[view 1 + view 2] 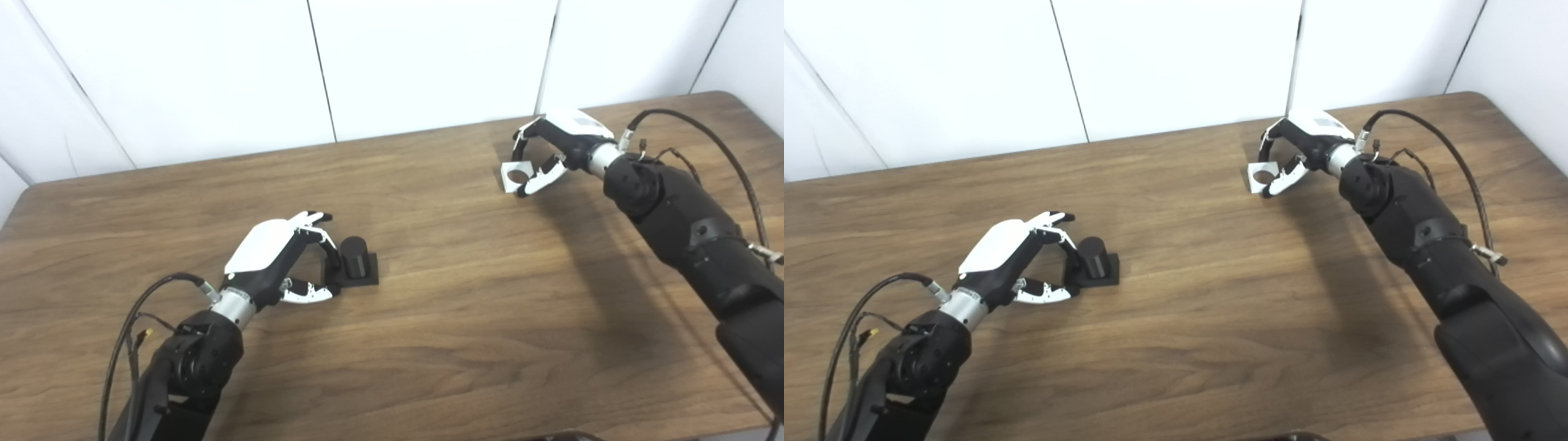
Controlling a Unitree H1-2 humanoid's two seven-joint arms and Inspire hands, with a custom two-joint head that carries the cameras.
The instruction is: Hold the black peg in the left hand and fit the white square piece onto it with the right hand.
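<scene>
Left eye view.
Table (pixel 429 343): brown wood grain, rounded far right corner, white wall panels (pixel 429 61) behind.
Black peg (pixel 354 257): short upright cylinder on a flat square black base, standing on the table left of centre.
Left hand (pixel 275 257): white back, black fingers; fingers and thumb apart, curled around the near left side of the peg's base, tips at or just beside it; contact too fine to tell; peg not lifted.
White square piece (pixel 517 176): round hole through the middle, tilted, far right of the table, well apart from the peg.
Right hand (pixel 560 150): clamped on the white square piece, fingers over its top edge, thumb under its lower edge.
Cables (pixel 723 147): black, looping along the right forearm.

Right eye view.
Same layout, seen from slightly further right.
Black peg (pixel 1093 258): upright on its base, left hand (pixel 1013 260) spread around the near side.
White square piece (pixel 1263 176): pinched in the right hand (pixel 1304 144), hole facing the camera.
</scene>
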